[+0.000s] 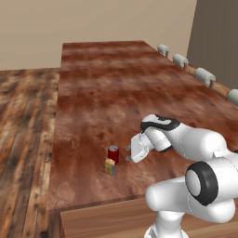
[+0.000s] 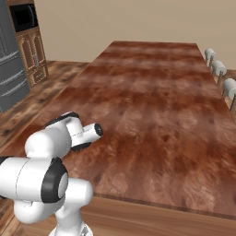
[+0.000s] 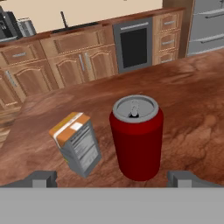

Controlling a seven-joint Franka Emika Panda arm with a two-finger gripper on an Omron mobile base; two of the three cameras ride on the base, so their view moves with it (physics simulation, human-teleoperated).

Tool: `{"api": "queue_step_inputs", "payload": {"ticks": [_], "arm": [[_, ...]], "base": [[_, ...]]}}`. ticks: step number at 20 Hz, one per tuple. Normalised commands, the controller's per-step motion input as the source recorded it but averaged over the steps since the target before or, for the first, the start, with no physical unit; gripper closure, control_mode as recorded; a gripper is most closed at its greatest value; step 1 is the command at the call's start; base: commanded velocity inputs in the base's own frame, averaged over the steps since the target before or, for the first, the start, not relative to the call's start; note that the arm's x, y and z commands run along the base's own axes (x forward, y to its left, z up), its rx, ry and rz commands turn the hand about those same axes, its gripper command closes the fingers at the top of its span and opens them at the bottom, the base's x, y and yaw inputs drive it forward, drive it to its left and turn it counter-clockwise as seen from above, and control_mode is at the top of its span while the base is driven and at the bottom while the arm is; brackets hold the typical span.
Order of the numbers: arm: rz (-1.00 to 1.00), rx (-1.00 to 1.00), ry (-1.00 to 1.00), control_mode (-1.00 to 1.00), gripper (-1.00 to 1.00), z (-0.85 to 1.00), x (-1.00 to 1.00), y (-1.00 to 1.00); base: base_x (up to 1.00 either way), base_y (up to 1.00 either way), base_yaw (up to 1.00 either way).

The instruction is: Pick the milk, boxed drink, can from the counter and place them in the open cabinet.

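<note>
The red can [image 1: 113,154] with a silver top stands upright near the front left of the reddish-brown counter [image 1: 116,83]. Just in front of it stands the boxed drink [image 1: 109,167], small and yellow-orange. My gripper [image 1: 128,153] is level with the can, right beside it, open and pointing at it. In the hand view the can [image 3: 136,140] stands close between my spread fingertips [image 3: 42,179], with nothing gripped. There the boxed drink [image 3: 78,146] stands to its left, turned at an angle. The milk and the open cabinet are out of view.
Grey stools [image 1: 204,75] line the counter's right edge. The counter's front edge [image 1: 97,204] is a short way in front of the box. Beyond the counter are low arched-panel cabinets [image 3: 74,61], a dark oven [image 3: 133,43] and a grey fridge [image 2: 9,69].
</note>
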Motion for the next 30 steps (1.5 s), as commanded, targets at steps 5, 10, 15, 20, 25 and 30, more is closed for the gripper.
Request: {"api": "queue_step_inputs", "payload": {"ticks": [5,10,15,20,25,30], "arm": [[0.0,0.0,0.0,-1.0,-1.0,0.0,0.02,0.08],[0.0,0.0,0.0,-1.0,-1.0,0.0,0.07,0.21],[0.0,0.01,0.0,-1.0,-1.0,-0.01,0.11,0.21],[0.0,0.02,0.0,-1.0,-1.0,-0.01,0.08,0.16],[0.0,0.0,0.0,-1.0,-1.0,-0.03,0.1,0.18],[0.0,0.0,0.0,-1.0,-1.0,-0.04,0.08,0.18]], "base": [[0.0,0.0,0.0],[0.0,0.0,0.0],[0.0,0.0,0.0],[0.0,0.0,0.0],[0.0,0.0,0.0],[0.0,0.0,0.0]]}}
